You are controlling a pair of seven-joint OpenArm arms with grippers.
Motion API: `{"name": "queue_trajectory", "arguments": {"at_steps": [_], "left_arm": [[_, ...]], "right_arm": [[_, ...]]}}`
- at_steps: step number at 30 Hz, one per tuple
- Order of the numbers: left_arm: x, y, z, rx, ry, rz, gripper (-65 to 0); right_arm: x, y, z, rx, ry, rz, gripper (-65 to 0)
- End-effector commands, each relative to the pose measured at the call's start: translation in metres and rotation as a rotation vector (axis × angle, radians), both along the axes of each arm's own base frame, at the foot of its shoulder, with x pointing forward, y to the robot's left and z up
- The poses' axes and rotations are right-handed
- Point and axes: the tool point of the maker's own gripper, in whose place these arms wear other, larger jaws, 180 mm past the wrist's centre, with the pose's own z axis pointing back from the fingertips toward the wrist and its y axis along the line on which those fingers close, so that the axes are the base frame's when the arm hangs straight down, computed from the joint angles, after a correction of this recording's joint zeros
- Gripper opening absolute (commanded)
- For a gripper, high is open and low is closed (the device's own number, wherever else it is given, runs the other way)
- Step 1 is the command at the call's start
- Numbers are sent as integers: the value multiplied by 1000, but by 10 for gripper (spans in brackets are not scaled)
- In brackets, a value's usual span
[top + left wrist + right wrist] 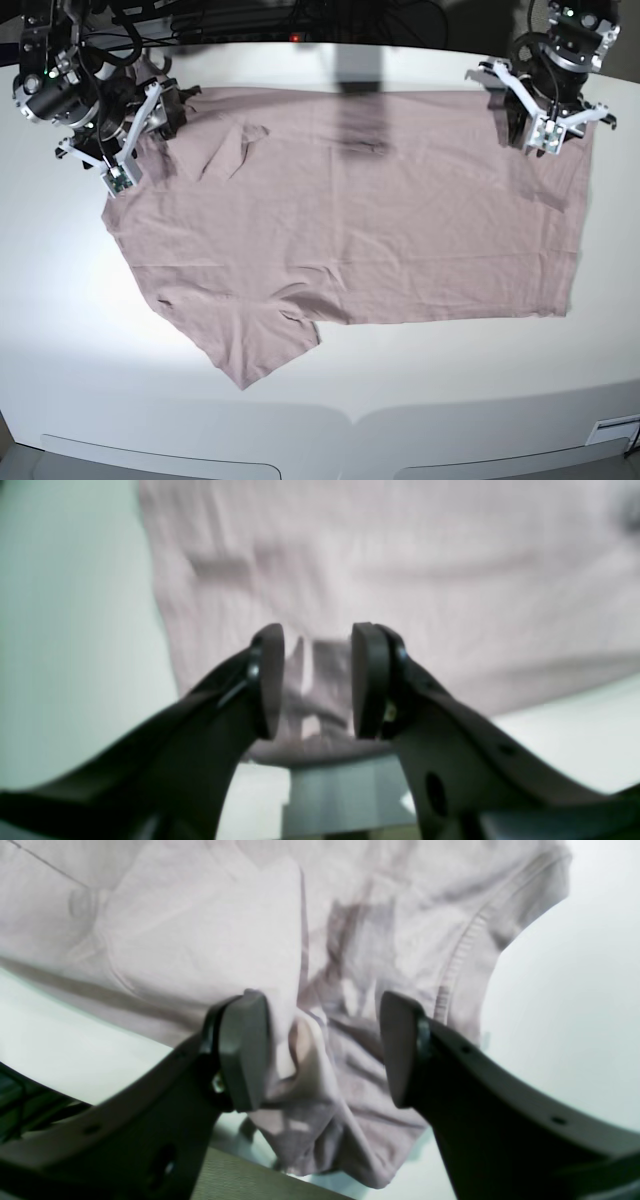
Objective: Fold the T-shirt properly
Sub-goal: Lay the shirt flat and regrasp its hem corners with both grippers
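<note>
While the T-shirt [350, 230] lies spread across the white table [500, 380], filling the middle of the base view with one sleeve pointing toward the lower left, both my grippers sit at its far edge. My left gripper [317, 680] is at the upper right of the base view, over the shirt's hem corner. In its wrist view the two dark pads [370, 680] stand partly apart with nothing between them; they hover well above the pink cloth, which lies on the table. My right gripper [325, 1052] is at the upper left of the base view, by the shoulder and collar end. Its jaws stand wide, and a crumpled lump of fabric lies on the table well below them, touching neither pad; the ribbed collar [460, 960] runs beside it.
</note>
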Motion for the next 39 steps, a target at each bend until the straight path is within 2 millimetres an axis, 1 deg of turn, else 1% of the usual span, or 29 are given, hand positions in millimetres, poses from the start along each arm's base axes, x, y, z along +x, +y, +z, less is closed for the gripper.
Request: {"name": "queue_trajectory", "arguments": {"at_steps": [1,5,7,9,11,13,15,16,18,20,22,24,25,27,30,32,34,37,39], "left_arm": [[6,-2,14,-1,-46,-11,-435],[23,-3,35,64,-163,-57,-435],[36,-5,50,103,-249,-85,-435],[51,-4,61,118,-294,-84,-435],[68,3,68,138,-298,-53,-435],[90,10,78,147,-314,-19,-435],[113,14,87,106,-343,9,-435],[125,17,86,87,-342,24,-435],[150,25,76,60,-313,31,-435],[175,37,58,38,-258,35,-435],[197,50,39,18,-189,46,-435],[219,64,25,-7,-129,61,-435],[229,71,21,-19,-108,66,-435],[250,84,18,-42,-93,78,-430],[276,107,18,-80,-77,127,-402],[287,119,14,-115,-53,162,-383],[293,128,6,-155,-22,195,-383],[292,138,-11,-209,-7,252,-383],[286,139,-24,-235,-3,272,-383]], "right_arm": [[14,0,14,2,-67,10,-297],[39,4,32,30,-176,5,-297],[54,5,42,35,-224,6,-297],[71,8,56,66,-277,-10,-297],[87,14,71,112,-331,-14,-297],[102,17,85,133,-373,-10,-297],[113,15,96,131,-401,-12,-297],[118,14,99,128,-409,-14,-297],[127,12,105,128,-426,-21,-297],[135,7,105,134,-428,-36,-297],[140,0,98,140,-405,-62,-297],[145,-7,88,147,-362,-91,-297],[146,-9,83,162,-335,-102,-297],[150,-7,78,210,-292,-116,-297],[155,-1,82,270,-271,-109,-297],[159,1,87,280,-284,-104,-297],[161,1,90,281,-291,-103,-297],[162,4,93,296,-297,-98,-297],[162,4,93,294,-296,-95,-297]]}}
